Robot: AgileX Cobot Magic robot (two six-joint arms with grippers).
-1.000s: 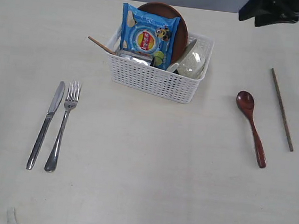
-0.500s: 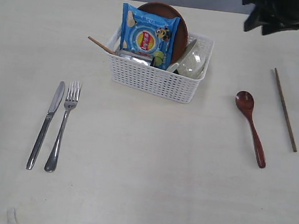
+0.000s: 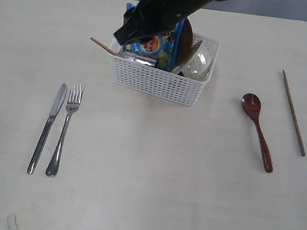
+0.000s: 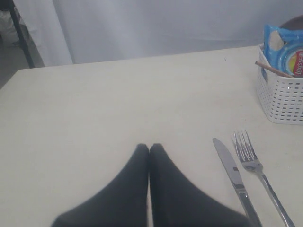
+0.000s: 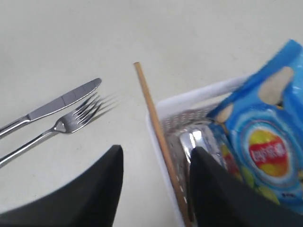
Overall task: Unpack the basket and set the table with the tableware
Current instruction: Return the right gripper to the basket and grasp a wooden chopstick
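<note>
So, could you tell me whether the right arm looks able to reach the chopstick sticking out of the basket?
Probably yes: the right claw is open above the basket's end, the chopstick runs between its fingers, and the snack bag sits to one side, not across it.

Cream table [image 3: 145,196] bears knife [image 3: 46,128], fork [image 3: 64,130], white basket [image 3: 157,82], wooden spoon [image 3: 260,136], chopstick [image 3: 293,113].

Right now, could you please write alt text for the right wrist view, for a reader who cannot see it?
The open right gripper hangs over a wooden chopstick that leans on the rim of the basket, which holds a steel cup and a blue snack bag. A knife and fork lie on the table.
</note>
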